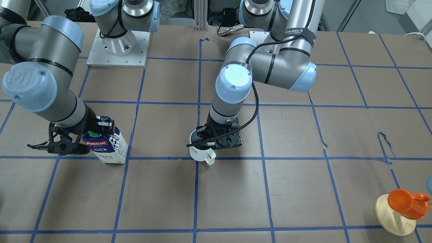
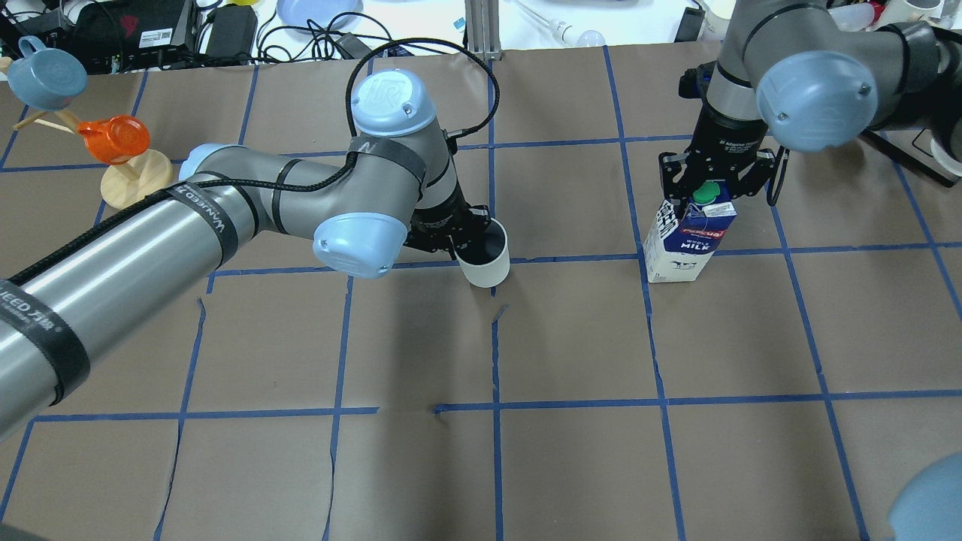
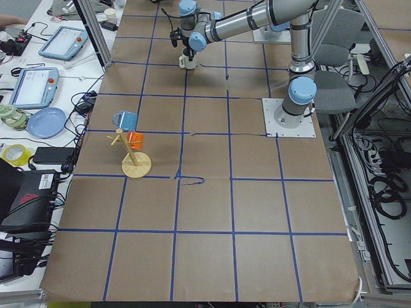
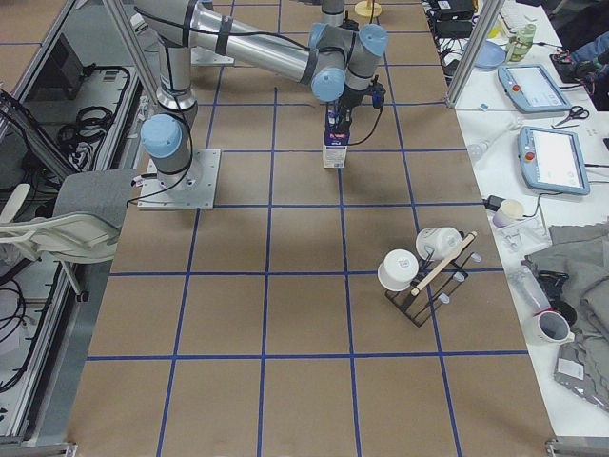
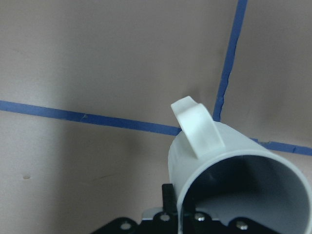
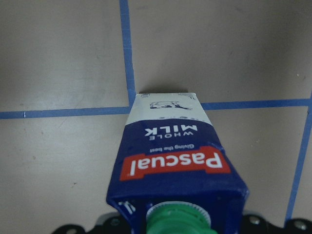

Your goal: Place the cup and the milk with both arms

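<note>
Left pincer is pinching the cup by its wall, apparently one finger inside the dark interior and one outside. The handle points away from the robot, clear of the fingers. The cup sits mid-tabletop, right on a blue tape line; I can't tell if the base is fully down or just above. Looks like the set-down step. Lower it straight, keep the base flat, and spread the pincer only once the cup carries its own weight. Then pull straight up so the inner finger doesn't hook the rim and drag it. Further right, well apart from the cup, the right pincer is pressed onto the gable top of the milk, fingers either side of the green cap. The carton's base is at a tape crossing; the wrist view shows only a thin shadow under it, so it's at or very near the tabletop. It's tall, narrow and held high, so I'd expect it to tip easily. Seat it with no sideways push, check it's upright, open gently, retract vertically. With this spacing, arm clash seems unlikely.
</note>
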### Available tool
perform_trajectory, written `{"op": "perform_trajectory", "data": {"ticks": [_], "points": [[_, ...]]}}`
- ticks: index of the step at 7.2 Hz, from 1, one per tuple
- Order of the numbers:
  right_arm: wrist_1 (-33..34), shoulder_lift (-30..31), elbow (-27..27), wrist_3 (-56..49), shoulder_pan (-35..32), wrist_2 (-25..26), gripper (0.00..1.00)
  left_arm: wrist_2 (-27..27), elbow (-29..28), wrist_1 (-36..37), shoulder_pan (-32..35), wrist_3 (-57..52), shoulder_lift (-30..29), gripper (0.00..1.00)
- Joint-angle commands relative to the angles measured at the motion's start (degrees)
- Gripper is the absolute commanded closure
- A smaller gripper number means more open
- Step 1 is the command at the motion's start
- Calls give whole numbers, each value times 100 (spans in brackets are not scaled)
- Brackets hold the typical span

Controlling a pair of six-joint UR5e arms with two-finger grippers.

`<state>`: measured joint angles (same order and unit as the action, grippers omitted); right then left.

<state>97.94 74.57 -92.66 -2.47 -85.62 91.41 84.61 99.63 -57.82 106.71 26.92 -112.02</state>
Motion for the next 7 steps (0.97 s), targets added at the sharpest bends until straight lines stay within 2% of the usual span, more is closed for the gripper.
{"op": "perform_trajectory", "data": {"ticks": [1,2,3,4,6,7], "points": [[-108,23,195,1,-34,-35,43,125,-5,8,34,-29,-109,51],[-108,14,205,1,-95,-61,43,204,-40,8,26,-47,-39,12],[-99,5,213,71,-226,-166,43,492,-179,-166,-27,-221,92,1],[-65,5,213,254,-419,-498,43,521,-337,-586,-340,-623,180,0],[15,-12,205,1000,-1041,-519,43,468,-506,-1324,-1323,-1832,697,0],[58,-73,205,1395,-1245,-518,43,494,-489,-1450,-1719,-2301,917,0]]}}
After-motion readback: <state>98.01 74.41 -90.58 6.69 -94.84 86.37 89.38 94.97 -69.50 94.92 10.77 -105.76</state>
